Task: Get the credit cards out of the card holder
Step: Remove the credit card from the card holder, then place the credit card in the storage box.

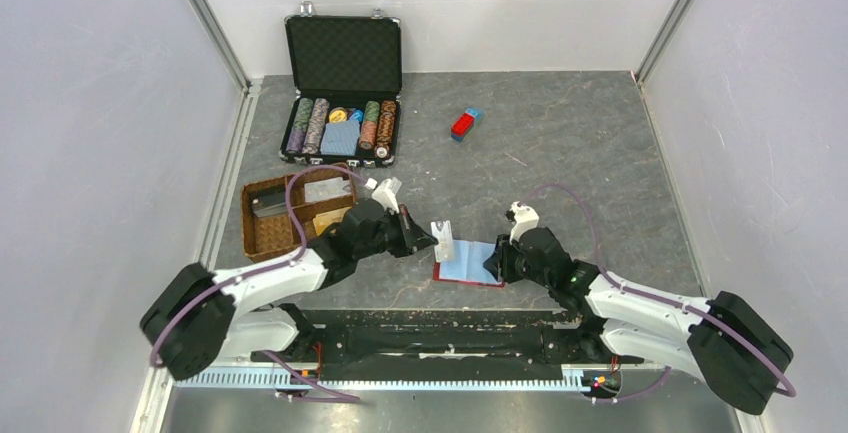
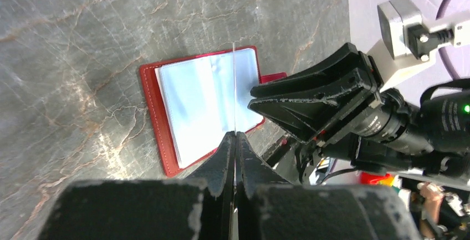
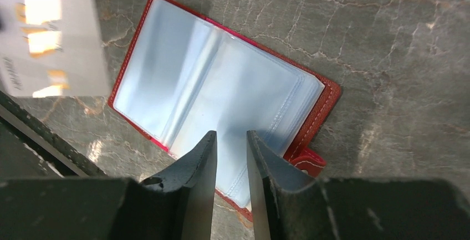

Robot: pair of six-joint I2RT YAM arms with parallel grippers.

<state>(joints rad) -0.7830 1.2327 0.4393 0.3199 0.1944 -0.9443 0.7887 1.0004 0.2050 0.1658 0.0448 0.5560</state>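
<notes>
from above, the left claw (image 1: 428, 240) pinches a credit card (image 1: 443, 240) just left of the open card holder (image 1: 470, 265) on the table (image 1: 600, 153). left wrist: the card shows edge-on. right wrist: the right claw (image 3: 231, 157), narrowly parted, moves just above the holder.

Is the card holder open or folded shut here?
Open: the card holder lies spread flat on the table, its pale sleeves facing up and the red cover edging them on both sides.
</notes>
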